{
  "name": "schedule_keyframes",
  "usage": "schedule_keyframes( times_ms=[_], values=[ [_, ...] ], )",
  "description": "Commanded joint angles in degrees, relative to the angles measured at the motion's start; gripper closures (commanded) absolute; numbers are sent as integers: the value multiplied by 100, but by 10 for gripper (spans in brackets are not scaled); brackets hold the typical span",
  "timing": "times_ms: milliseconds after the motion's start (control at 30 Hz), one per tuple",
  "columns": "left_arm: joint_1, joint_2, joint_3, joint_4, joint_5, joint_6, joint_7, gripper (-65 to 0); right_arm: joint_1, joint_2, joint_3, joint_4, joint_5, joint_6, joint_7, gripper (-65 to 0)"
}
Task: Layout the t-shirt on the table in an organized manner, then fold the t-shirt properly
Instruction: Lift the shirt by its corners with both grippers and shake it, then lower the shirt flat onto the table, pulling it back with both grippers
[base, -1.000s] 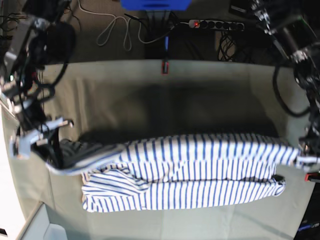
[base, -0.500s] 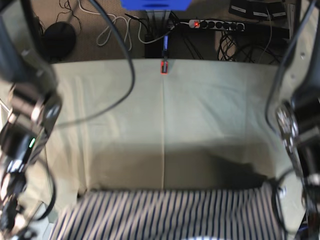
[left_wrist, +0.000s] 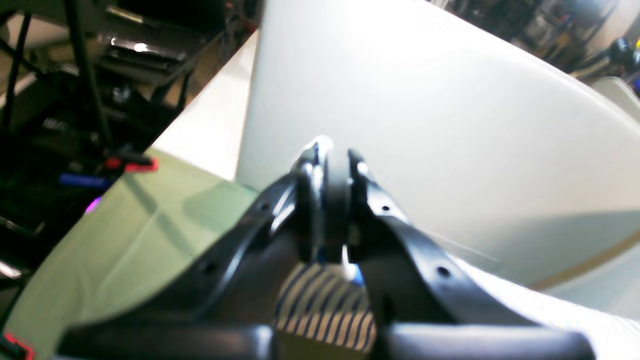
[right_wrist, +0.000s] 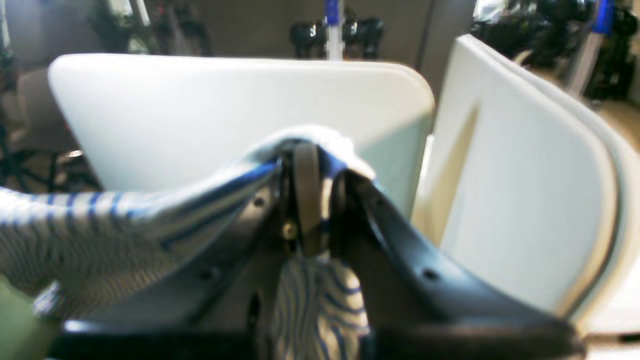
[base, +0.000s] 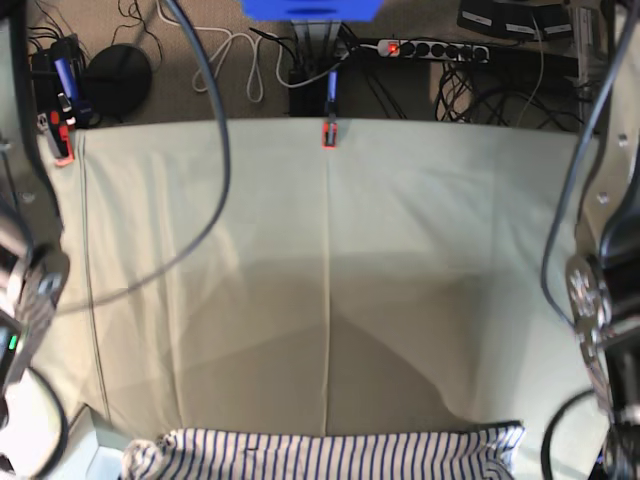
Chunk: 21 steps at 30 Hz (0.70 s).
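Pinching striped cloth, the right gripper (right_wrist: 312, 200) has its jaws pressed together on a bunched edge of the t-shirt (right_wrist: 100, 225); the left gripper (left_wrist: 332, 200) likewise looks clamped on a thin fold, stripes showing beneath it. Risk, as I judge it: either thin bite could slip free, or uneven pulling could skew the garment and leave it crumpled. Farther out, in the base view, the t-shirt (base: 330, 455) appears only as a white, blue-striped band along the near edge of the table (base: 330, 250); beyond it lies bare grey-green cloth, faintly creased.
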Motion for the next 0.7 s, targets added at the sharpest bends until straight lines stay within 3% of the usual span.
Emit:
schedule_keyframes(
  times_ms=[0,267,400,667],
  values=[
    [108,-121,-172,320,-21,-1,-95,-1,-151,103,12,334,109,17,144,0],
    [2745,37,-1016,2263,-109,-36,846,-1,-3070,15,3,2497,777,17,144,0],
    [4020,55,-1358,3063,-689,-36,1083,-1,-4503,-3,108,3420,883,17,153,0],
    [5963,46,-2194,3643,-1982,-36,1549,-1,-6508,-671,1111,4396,883,17,162,0]
  ],
)
